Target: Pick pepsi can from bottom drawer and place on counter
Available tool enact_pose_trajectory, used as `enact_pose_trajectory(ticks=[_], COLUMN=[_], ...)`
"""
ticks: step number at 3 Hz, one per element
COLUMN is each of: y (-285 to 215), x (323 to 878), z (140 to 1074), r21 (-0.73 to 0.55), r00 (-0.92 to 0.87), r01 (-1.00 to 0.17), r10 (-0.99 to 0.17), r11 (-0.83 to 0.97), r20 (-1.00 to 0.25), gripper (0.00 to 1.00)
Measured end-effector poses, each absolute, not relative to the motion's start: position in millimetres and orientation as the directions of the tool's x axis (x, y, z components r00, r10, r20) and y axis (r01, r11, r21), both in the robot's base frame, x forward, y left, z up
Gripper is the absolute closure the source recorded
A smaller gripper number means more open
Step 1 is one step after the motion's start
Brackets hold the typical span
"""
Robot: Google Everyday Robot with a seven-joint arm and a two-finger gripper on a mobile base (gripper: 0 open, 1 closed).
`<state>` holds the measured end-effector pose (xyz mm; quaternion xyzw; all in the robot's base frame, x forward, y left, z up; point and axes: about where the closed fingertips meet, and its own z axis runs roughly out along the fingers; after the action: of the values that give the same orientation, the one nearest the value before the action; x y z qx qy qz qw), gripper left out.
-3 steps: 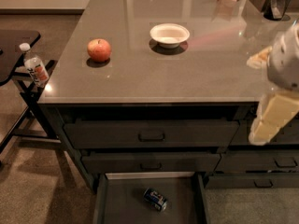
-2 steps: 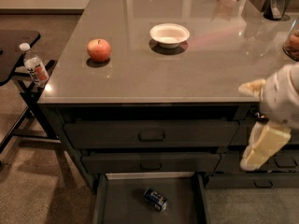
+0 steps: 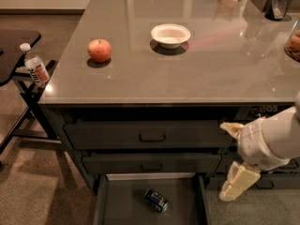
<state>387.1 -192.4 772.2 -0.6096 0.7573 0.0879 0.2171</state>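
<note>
Tool spread wide, holding nothing, in front of the drawer fronts.
Its two pale fingers grip nothing; the pepsi can lies on its side in the open bottom drawer, lower than the tool and well apart; the counter is above.

pepsi can in bottom drawer, pincer right
</note>
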Motion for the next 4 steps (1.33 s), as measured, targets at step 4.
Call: enact_pose_trajectory(ticks=[4], y=[-163.0], x=[387.4], z=[674.7], r21=[-0.063], r00=[-0.17], r01=[-0.972], r10=[-0.859], r11=[0.227], r20=[-0.482], gripper=[0.0])
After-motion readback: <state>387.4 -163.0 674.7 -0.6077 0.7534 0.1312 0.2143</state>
